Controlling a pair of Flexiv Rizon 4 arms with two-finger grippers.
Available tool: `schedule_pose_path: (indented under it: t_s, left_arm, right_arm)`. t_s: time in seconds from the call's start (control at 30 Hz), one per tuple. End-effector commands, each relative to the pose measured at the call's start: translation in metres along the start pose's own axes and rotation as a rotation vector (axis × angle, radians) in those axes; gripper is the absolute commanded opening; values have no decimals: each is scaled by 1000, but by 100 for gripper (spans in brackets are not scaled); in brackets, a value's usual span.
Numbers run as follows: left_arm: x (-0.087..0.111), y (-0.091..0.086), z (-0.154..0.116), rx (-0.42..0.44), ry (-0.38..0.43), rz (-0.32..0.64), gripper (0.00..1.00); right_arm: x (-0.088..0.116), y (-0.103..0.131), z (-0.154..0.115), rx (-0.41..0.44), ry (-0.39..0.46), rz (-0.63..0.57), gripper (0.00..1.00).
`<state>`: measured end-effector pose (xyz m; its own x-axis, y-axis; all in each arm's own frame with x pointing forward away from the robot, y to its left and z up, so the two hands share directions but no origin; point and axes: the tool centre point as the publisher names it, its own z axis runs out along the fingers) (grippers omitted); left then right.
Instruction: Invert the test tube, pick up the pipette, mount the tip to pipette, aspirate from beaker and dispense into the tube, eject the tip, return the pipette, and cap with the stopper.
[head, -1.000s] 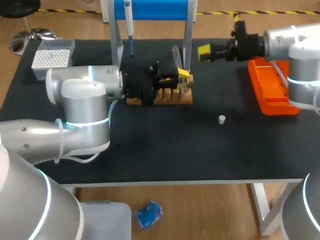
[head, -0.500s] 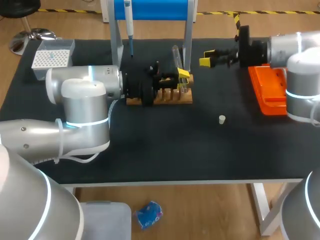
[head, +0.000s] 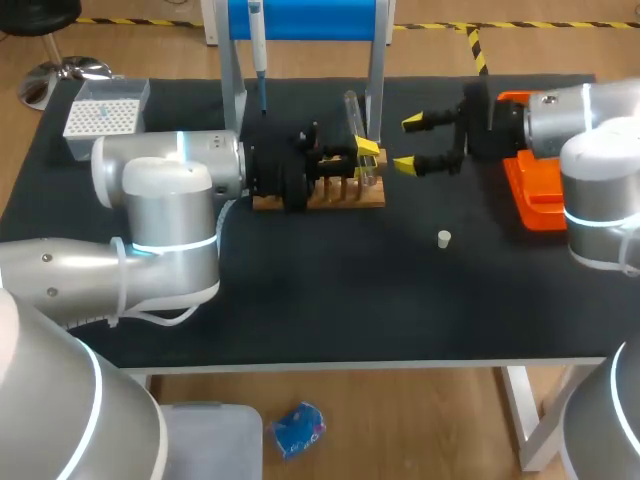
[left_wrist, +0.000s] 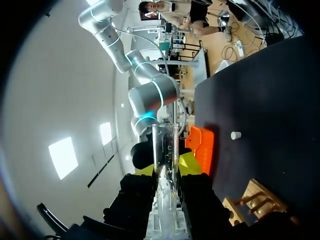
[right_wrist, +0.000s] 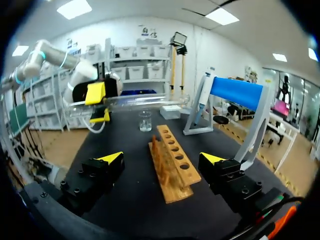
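My left gripper (head: 363, 160) is shut on a clear glass test tube (head: 352, 108) just above the right end of the wooden rack (head: 330, 196). In the left wrist view the test tube (left_wrist: 165, 150) runs out between the black fingers. My right gripper (head: 409, 144) stands open a short way right of the rack, with nothing between its fingers. From the right wrist my right gripper (right_wrist: 162, 159) faces the rack (right_wrist: 172, 160), and the left gripper (right_wrist: 97, 102) holds the tube (right_wrist: 140, 102) beyond it. The pipette (head: 258, 48) hangs on the blue stand. A small white stopper (head: 444, 238) lies on the mat.
An orange tray (head: 540, 200) sits at the right, under my right arm. The tip box (head: 105, 110) is at the back left corner. A small beaker (right_wrist: 145, 121) stands past the rack in the right wrist view. The black mat's front half is bare apart from the stopper.
My right gripper has come down and turned toward the rack, its fingers now one above the other in the head view. The left arm and the tube have not moved.
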<state>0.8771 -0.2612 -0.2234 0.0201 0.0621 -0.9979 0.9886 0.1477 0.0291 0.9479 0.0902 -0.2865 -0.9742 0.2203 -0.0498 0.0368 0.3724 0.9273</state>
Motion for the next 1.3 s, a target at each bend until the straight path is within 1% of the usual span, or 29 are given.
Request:
schedule_pose_path:
  t_s: [0.03,0.1,0.17,0.2,0.3,0.33,0.4,0.53,0.7,0.73,1.0,1.1,1.17,1.23,1.27,1.3]
  left_arm:
    - [0,-1,0,-3,-2,3,0]
    - [0,-1,0,-3,-2,3,0]
    - [0,-1,0,-3,-2,3,0]
    - [0,-1,0,-3,-2,3,0]
    - [0,-1,0,-3,-2,3,0]
    - [0,-1,0,-3,-2,3,0]
    - [0,-1,0,-3,-2,3,0]
    - [0,-1,0,-3,-2,3,0]
    - [0,-1,0,-3,-2,3,0]
    - [0,-1,0,-3,-2,3,0]
    - [0,-1,0,-3,-2,3,0]
    - [-7,1,-5,18,43,-72,0]
    - [-20,8,-6,28,112,-130,0]
    - [-35,17,-7,24,170,-213,0]
    - [-42,21,-6,46,201,-240,0]
    - [-49,24,-4,55,215,-282,0]
  right_arm:
    - [-20,-5,-5,48,227,-195,100]
    - [-22,-6,-6,52,244,-210,100]
    - [-24,-6,-6,51,243,-209,100]
    - [-23,-6,-6,40,260,-216,100]
    - [-22,-8,-2,43,252,-208,100]
    - [-20,-9,-1,38,263,-207,100]
    - [-20,-13,2,53,249,-194,100]
    - [-17,-17,5,45,255,-188,100]
    - [-15,-18,7,50,257,-194,100]
    - [-15,-18,7,62,241,-187,100]
    - [-15,-18,7,62,241,-187,100]
    - [-15,-18,7,62,241,-187,100]
    - [-15,-18,7,62,241,-187,100]
    - [-15,-18,7,62,241,-187,100]
    - [-15,-18,7,62,241,-187,100]
    - [-15,-18,7,62,241,-187,100]
